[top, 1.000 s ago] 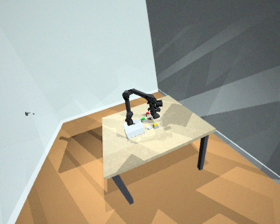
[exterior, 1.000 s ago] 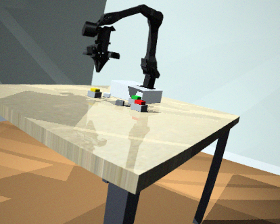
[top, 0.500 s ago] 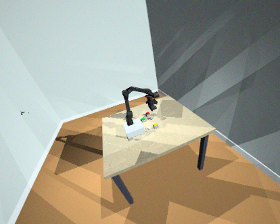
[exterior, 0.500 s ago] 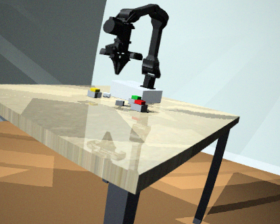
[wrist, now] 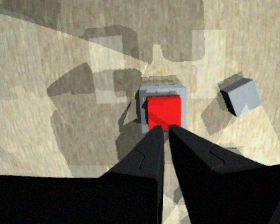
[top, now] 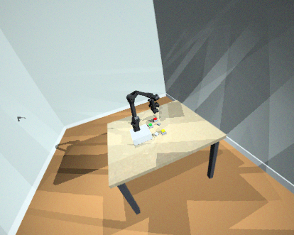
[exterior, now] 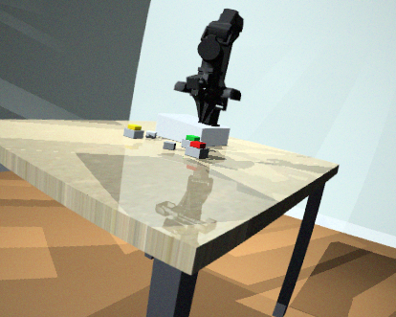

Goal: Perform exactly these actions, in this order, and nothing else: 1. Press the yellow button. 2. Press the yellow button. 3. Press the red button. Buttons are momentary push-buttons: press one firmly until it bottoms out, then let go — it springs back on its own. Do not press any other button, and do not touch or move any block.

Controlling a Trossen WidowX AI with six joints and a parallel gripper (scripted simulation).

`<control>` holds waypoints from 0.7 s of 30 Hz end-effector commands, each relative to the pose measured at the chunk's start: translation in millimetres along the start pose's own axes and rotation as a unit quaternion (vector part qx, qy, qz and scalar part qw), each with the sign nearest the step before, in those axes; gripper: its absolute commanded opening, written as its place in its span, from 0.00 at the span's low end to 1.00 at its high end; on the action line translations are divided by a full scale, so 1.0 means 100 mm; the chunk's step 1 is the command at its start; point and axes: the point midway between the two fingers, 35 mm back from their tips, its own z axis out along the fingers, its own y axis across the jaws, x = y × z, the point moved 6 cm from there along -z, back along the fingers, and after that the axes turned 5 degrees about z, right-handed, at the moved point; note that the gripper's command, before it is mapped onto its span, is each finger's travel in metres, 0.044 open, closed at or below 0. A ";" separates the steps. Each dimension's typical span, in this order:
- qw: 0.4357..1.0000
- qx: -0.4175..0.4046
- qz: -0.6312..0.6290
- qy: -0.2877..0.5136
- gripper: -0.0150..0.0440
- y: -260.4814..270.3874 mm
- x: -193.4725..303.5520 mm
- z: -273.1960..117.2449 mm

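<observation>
The red button [top: 155, 118] [exterior: 197, 145] [wrist: 164, 111] sits on a grey base and stands raised. My gripper [top: 155, 111] [exterior: 201, 121] [wrist: 164, 132] is shut and empty, pointing down. It hangs above the red button, with a gap between the tips and the cap in the top and exterior views. In the wrist view the fingertips overlap the near edge of the red cap. The yellow button [top: 163, 130] [exterior: 134, 127] stands raised on its grey base, away from the gripper.
A green button [top: 150, 125] [exterior: 192, 138] stands close to the red one. A small grey block [top: 158, 124] [exterior: 169, 146] [wrist: 244, 97] lies beside the red button. Another small block [top: 156, 134] [exterior: 151, 134] lies near the yellow button. A white box [top: 140, 137] [exterior: 178, 128] is by the arm's base.
</observation>
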 end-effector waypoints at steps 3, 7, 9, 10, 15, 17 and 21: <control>1.000 0.012 0.003 0.019 0.29 -0.04 0.07 0.33; 1.000 0.012 0.003 0.019 0.29 -0.04 0.07 0.36; 1.000 0.012 0.003 0.019 0.29 -0.04 0.07 0.39; 1.000 0.012 0.003 0.019 0.29 -0.04 0.07 0.41; 1.000 0.012 0.003 0.019 0.29 -0.04 0.08 0.49; 1.000 0.012 0.003 0.019 0.29 -0.04 0.08 0.52; 1.000 0.012 0.003 0.019 0.29 -0.04 0.08 0.59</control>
